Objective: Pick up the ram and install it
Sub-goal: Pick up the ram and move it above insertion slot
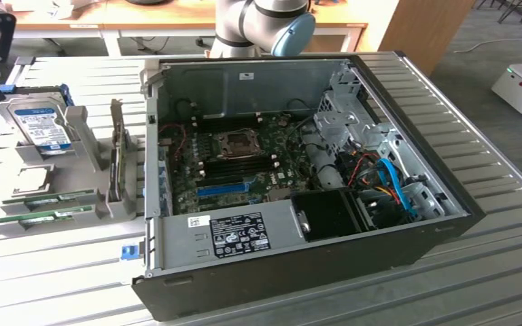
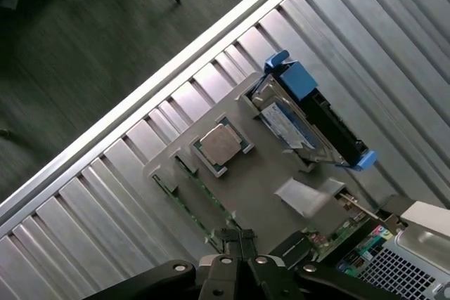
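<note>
So the gripper (image 2: 235, 239) is pinched fully closed with nothing in it, hanging over the gray holder tray (image 1: 81, 139) that sits just beside the open PC case (image 1: 334, 265). The ram (image 1: 59, 199) is parked on edge in one of the tray's slots, with a second stick (image 1: 43, 217) right next to it. The same tray's got a CPU (image 1: 27, 178) lying flat in its recess and a blue-label hard drive (image 1: 43, 125) standing upright. Inside the case, the motherboard (image 1: 242, 163) lies flat with its blue slot strip (image 1: 223, 188).
</note>
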